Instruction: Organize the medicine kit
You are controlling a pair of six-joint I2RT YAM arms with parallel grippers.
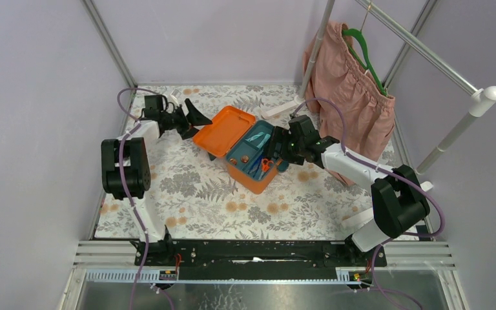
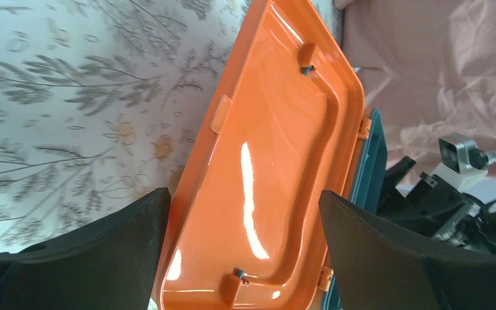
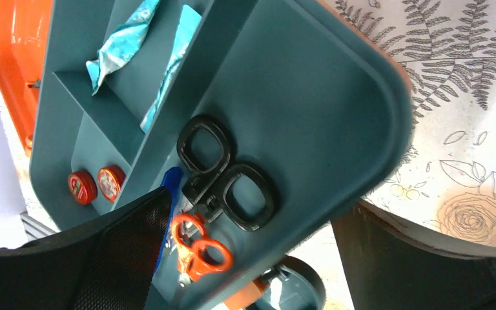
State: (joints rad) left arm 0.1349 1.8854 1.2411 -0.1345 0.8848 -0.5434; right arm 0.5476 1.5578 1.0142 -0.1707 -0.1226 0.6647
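The orange medicine kit lies open mid-table, its lid flat to the left and the teal insert tray in its base. My left gripper is open at the lid's far-left end. In the left wrist view the lid's inside lies between its fingers. My right gripper is open at the tray's right side, and the tray rim lies between its fingers. The tray holds black scissors, orange scissors, a blue item, two red round tins and teal packets.
A pink garment hangs on a green hanger from a white rack at the back right, close behind the right arm. A floral cloth covers the table. Grey walls enclose the far, left and right sides.
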